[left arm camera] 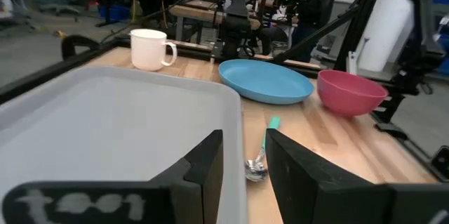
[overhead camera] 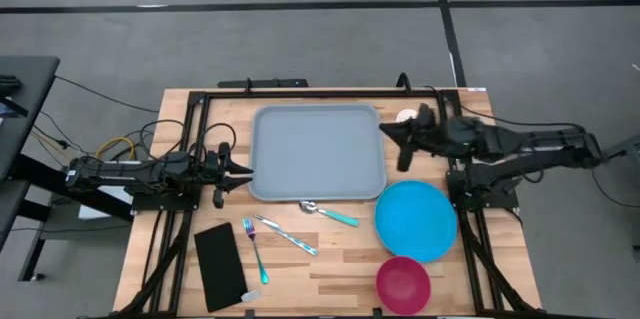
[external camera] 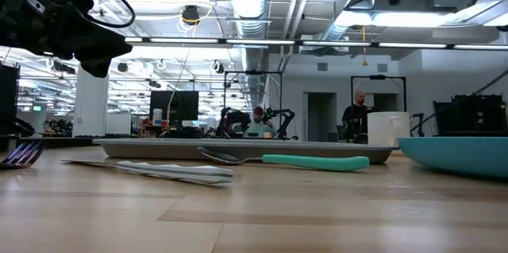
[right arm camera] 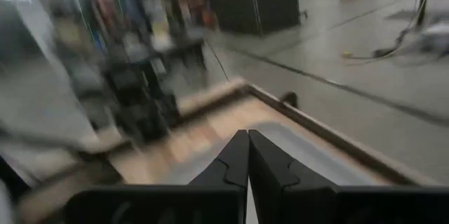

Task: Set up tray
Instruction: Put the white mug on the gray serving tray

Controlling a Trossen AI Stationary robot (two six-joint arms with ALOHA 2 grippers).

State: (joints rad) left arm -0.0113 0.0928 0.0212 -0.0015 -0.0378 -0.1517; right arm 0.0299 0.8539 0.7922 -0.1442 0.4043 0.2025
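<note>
grey-blue tray [overhead camera: 317, 150] rim sits below the left gripper [overhead camera: 243, 171] jaws; right gripper [overhead camera: 388, 133] jaws closed, empty.

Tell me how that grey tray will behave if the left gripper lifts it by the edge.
The tray looks like thin, wide plastic, so it is probably light but may flex or droop away from a one-sided grip. The left gripper is still above its low rim, and the smooth rim could slip. It lies flat and empty, so tipping seems unlikely.
</note>
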